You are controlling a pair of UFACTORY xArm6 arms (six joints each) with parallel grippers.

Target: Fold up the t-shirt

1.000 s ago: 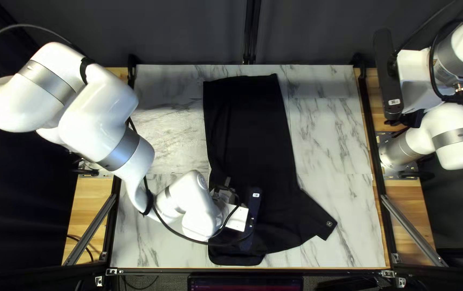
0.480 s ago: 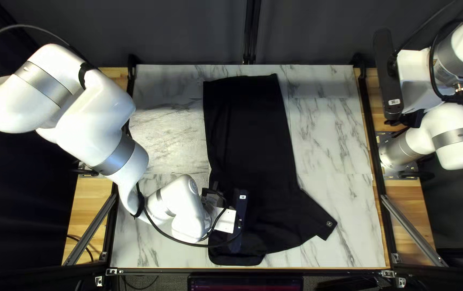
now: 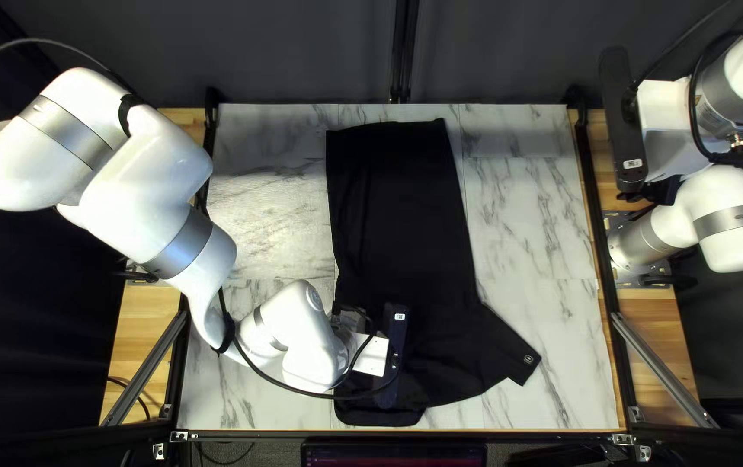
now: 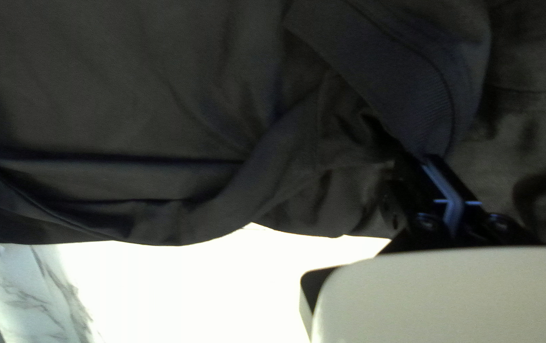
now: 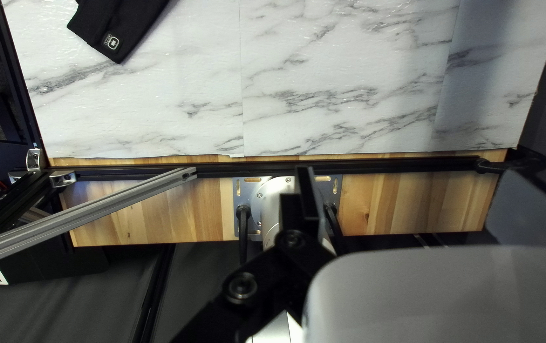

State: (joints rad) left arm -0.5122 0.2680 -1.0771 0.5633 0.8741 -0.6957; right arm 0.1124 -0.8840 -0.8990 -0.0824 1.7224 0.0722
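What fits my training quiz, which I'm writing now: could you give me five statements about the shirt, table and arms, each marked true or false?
1. The left gripper is shut on the black shirt. True.
2. The right arm reaches over the shirt. False: it stays off to the table's right side.
3. The right wrist view shows a small emblem near a sleeve's end. True.
4. That sleeve points toward the table's far edge. False: it angles toward the near right corner.
5. The surface under the shirt has a marbled pattern. True.
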